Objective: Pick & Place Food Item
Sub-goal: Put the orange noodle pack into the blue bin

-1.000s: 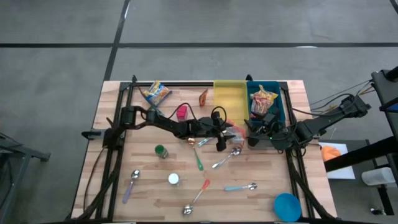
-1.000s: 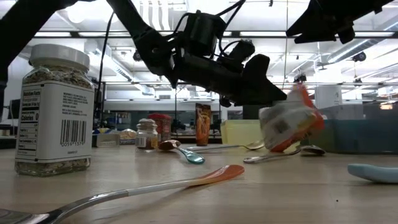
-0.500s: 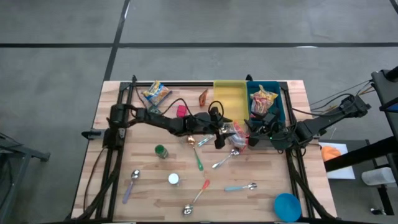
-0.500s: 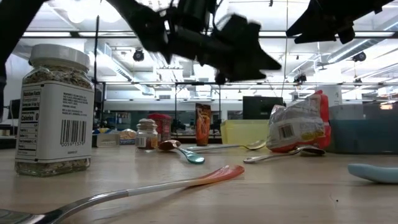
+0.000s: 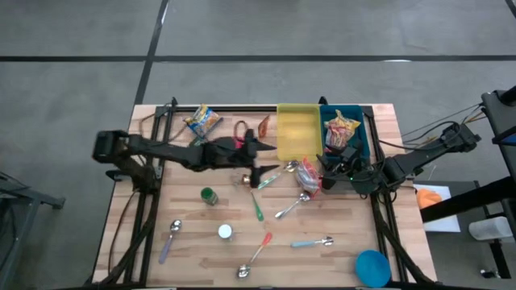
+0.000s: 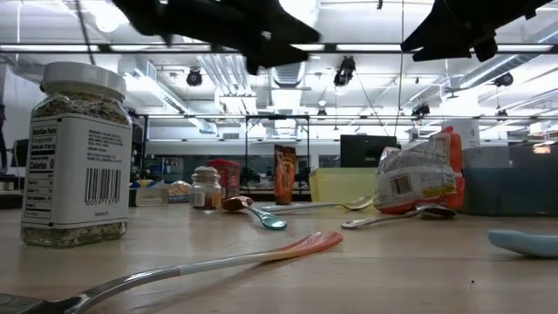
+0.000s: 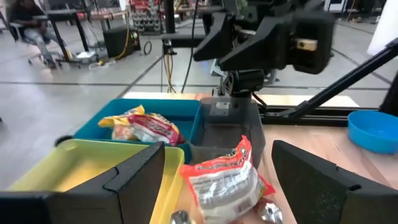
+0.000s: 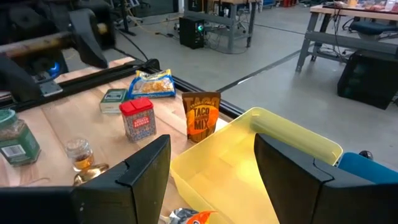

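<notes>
Where writing could be read, the words "TACO MIX" were seen on a brown paper pouch (image 8: 201, 116) standing just beside the far end of the yellow rectangular plastic bin (image 5: 297, 133). A barcode was seen on the crinkled clear-and-red plastic snack bag (image 5: 307, 174), which lay on the wooden table (image 5: 355, 225) just in front of that bin, against a metal spoon (image 5: 293, 205). Another barcode label was carried by a clear glass spice jar (image 6: 80, 153). Beside the yellow bin, a blue plastic bin (image 5: 361, 133) held a yellow-and-red snack packet (image 5: 341, 130). The left gripper (image 5: 259, 159) was held above the table beside the yellow bin, fingers apart and empty. The right gripper (image 5: 330, 171) was seen at the blue bin's near end, fingers parted, nothing between them.
</notes>
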Robot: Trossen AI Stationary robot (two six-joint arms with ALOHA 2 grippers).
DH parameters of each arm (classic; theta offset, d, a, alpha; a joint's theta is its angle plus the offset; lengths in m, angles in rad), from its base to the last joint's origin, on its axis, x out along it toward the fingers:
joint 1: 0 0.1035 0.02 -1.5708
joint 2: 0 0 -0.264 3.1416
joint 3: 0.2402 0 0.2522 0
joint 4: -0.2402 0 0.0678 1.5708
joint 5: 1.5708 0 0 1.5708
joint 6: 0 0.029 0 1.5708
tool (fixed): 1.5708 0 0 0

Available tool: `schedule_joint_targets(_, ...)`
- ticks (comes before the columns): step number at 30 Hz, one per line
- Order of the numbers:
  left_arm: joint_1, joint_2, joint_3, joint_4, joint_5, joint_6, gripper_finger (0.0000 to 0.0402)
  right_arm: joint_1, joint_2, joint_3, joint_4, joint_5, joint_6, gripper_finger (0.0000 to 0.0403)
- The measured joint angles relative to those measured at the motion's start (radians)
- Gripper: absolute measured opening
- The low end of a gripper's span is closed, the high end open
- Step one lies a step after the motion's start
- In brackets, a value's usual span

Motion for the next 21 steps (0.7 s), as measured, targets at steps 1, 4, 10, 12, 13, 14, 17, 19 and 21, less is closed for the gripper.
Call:
schedule_joint_targets(1, -0.001, -0.04, -0.037, -0.003, 0.0, 0.005, 0.03, 0.0, 0.0, 0.0, 0.0, 0.0, 0.0, 0.0231)
schedule_joint_targets(4, -0.002, -0.161, -0.143, -0.005, 0.0, 0.013, 0.03, 0.0, 0.0, 0.0, -0.002, 0.0, 0.0, 0.0231)
schedule_joint_targets(10, -0.003, -0.406, -0.34, -0.004, 0.0, 0.016, 0.03, 0.0, 0.0, 0.0, -0.001, 0.0, 0.0, 0.0231)
schedule_joint_targets(12, -0.003, -0.49, -0.402, -0.004, 0.0, 0.016, 0.03, 0.0, 0.0, 0.0, -0.001, 0.0, 0.0, 0.0231)
schedule_joint_targets(13, -0.003, -0.537, -0.433, -0.003, 0.0, 0.016, 0.03, 0.0, 0.0, 0.0, -0.001, 0.0, 0.0, 0.0231)
schedule_joint_targets(14, -0.003, -0.581, -0.465, -0.004, 0.0, 0.016, 0.0301, 0.0, 0.0, 0.0, -0.001, 0.0, 0.0, 0.0231)
schedule_joint_targets(17, -0.003, -0.707, -0.55, -0.004, 0.0, 0.027, 0.0301, 0.0, 0.0, 0.0, -0.001, 0.0, 0.0, 0.0231)
schedule_joint_targets(19, -0.003, -0.784, -0.601, 0.001, 0.001, 0.035, 0.0301, 0.0, 0.0, 0.0, -0.001, 0.0, 0.0, 0.0231)
schedule_joint_targets(21, -0.003, -0.855, -0.644, -0.001, 0.003, 0.035, 0.0301, 0.0, 0.0, 0.0, -0.001, 0.0, 0.0, 0.0231)
